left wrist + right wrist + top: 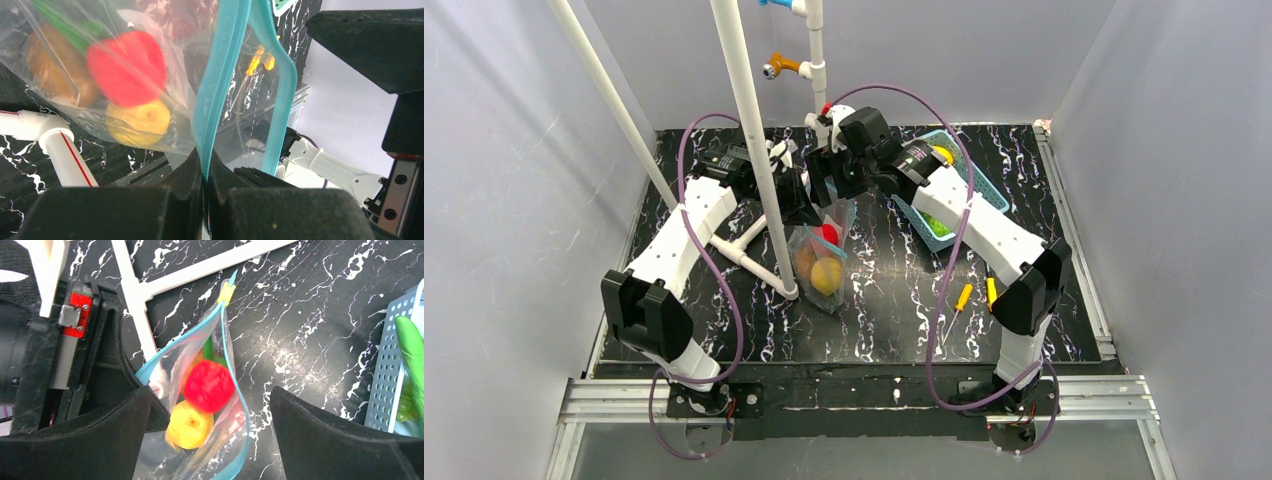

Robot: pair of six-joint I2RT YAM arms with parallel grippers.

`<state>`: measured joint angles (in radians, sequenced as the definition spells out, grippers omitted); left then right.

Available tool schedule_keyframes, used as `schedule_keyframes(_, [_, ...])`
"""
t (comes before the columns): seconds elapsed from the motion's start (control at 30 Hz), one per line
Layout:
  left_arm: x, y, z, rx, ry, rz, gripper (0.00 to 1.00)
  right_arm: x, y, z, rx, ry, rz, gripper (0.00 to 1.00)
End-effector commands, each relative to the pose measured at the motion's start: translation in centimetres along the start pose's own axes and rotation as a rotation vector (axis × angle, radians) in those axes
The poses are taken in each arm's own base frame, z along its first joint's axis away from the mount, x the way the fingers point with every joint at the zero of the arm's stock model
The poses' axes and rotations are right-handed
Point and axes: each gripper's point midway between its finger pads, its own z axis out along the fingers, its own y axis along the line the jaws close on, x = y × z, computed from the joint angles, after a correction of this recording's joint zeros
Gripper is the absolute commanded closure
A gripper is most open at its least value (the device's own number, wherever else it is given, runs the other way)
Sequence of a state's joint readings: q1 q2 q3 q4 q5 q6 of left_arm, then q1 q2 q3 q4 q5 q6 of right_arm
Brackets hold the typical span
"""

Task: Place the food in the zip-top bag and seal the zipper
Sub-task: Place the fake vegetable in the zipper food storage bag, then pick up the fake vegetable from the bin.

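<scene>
A black table (884, 310) with white marble-like veins, closed in by plain grey walls (514, 150). A white pipe frame (746, 110) rises left of centre: one tall upright, a slanted pipe to its left, and short lengths lying flat on the table, joined at a tee. A thinner pipe at the back carries an orange peg (786, 66) and, above it, a blue fitting (776, 3). A light-blue basket (986, 186) with perforated walls sits at the back right. Two screwdrivers (963, 297) with yellow-orange handles lie side by side near the front right. A metal rail (1124, 395) runs along the near edge.
</scene>
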<state>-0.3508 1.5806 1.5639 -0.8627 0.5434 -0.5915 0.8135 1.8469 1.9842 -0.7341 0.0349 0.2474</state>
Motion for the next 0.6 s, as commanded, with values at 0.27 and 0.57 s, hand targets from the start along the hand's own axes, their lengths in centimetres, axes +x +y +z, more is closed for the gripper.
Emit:
schedule_keyframes(0.27, [0.8,-0.8,-1.3,0.026,-0.001,0.038,1.0,-4.0,-3.4,-10.2,-0.056,-0.27,0.125,0.07])
schedule_keyframes(0.57, [0.6,-1.0,-1.3,0.032,0.001,0.041,1.0,-0.6,-13.0,-11.8,0.122,-0.329,0.217,0.05])
